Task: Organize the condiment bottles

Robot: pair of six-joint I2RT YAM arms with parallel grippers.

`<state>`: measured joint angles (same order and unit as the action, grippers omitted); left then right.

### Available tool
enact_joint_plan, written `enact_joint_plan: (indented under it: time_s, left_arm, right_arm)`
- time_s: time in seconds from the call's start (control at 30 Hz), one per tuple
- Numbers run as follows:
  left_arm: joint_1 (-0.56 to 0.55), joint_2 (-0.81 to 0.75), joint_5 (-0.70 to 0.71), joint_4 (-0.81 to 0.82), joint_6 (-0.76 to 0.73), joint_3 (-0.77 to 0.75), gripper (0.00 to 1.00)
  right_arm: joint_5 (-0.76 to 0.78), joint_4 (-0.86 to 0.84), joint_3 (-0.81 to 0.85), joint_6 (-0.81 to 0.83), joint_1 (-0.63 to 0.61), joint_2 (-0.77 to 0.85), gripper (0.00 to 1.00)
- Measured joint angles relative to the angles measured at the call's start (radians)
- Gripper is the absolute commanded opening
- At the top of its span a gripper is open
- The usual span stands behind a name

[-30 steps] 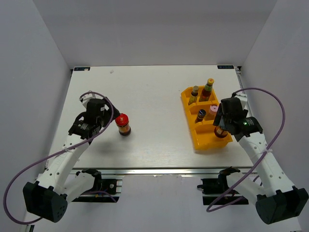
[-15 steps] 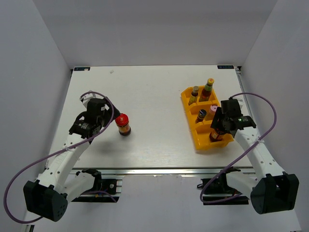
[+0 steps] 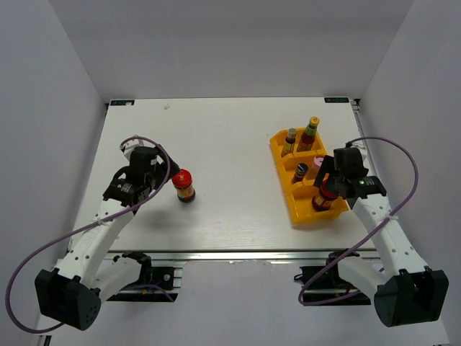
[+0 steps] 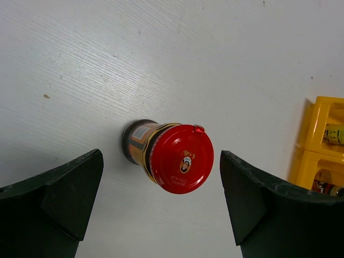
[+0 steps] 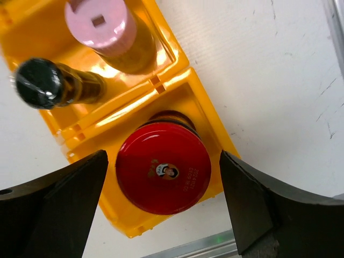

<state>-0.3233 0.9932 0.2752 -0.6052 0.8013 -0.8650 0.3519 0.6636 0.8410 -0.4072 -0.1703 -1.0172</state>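
A red-lidded dark jar [image 3: 185, 185] stands on the white table, left of centre. My left gripper [image 3: 168, 181] is open and not touching it; the lid [image 4: 181, 158] sits below and beyond the fingertips [image 4: 64, 188]. The second red-lidded jar [image 3: 322, 199] stands in the near compartment of the yellow tray [image 3: 302, 216]. My right gripper [image 3: 329, 183] is open above it, its fingers [image 5: 70, 193] either side of the lid [image 5: 163, 166] with gaps. The pink-capped bottle [image 5: 100, 22] and dark-topped shaker [image 5: 40, 82] fill the middle compartment. The brown bottle [image 3: 290, 140] and yellow-capped sauce bottle [image 3: 311, 132] stand in the far compartment.
The tray lies near the table's right edge [image 3: 360, 137]. Purple cables [image 3: 403, 155] loop from both arms. Grey walls enclose the table on the left, right and far sides. A metal rail [image 3: 238, 254] runs along the near edge.
My right gripper went down with the second jar into the tray's near compartment and has opened off it. The left arm and its jar have not moved.
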Motion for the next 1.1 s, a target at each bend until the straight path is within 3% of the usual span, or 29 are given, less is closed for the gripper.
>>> enact_joint_plan:
  time_s: [0.3,0.4,0.47,0.6,0.73,0.93,1.1]
  left_arm:
    - [0.000,-0.010,0.004,-0.016,0.005,0.000,0.98]
    - [0.000,-0.023,0.042,-0.048,0.028,-0.003,0.98]
    - [0.000,-0.029,0.070,-0.085,0.040,-0.014,0.98]
    - [0.000,-0.055,0.116,-0.138,0.061,-0.034,0.98]
    - [0.000,-0.099,0.157,-0.190,0.089,-0.036,0.98]
    - [0.000,-0.170,0.212,-0.271,0.119,-0.050,0.98]
    - [0.000,-0.206,0.243,-0.310,0.134,-0.072,0.98]
  right_arm:
    - [-0.042,0.021,0.149,0.047,-0.014,0.112,0.89]
    - [-0.134,-0.018,0.195,0.084,-0.093,0.113,0.89]
    - [-0.141,-0.047,0.216,0.109,-0.217,0.080,0.89]
    - [-0.140,-0.129,0.284,0.185,-0.544,-0.116,0.89]
    - [-0.172,-0.214,0.400,0.253,-0.748,-0.398,0.89]
    - [-0.194,-0.246,0.747,0.332,-0.900,-0.804,0.89]
    - [-0.202,-0.222,0.986,0.344,-0.955,-1.029,0.89]
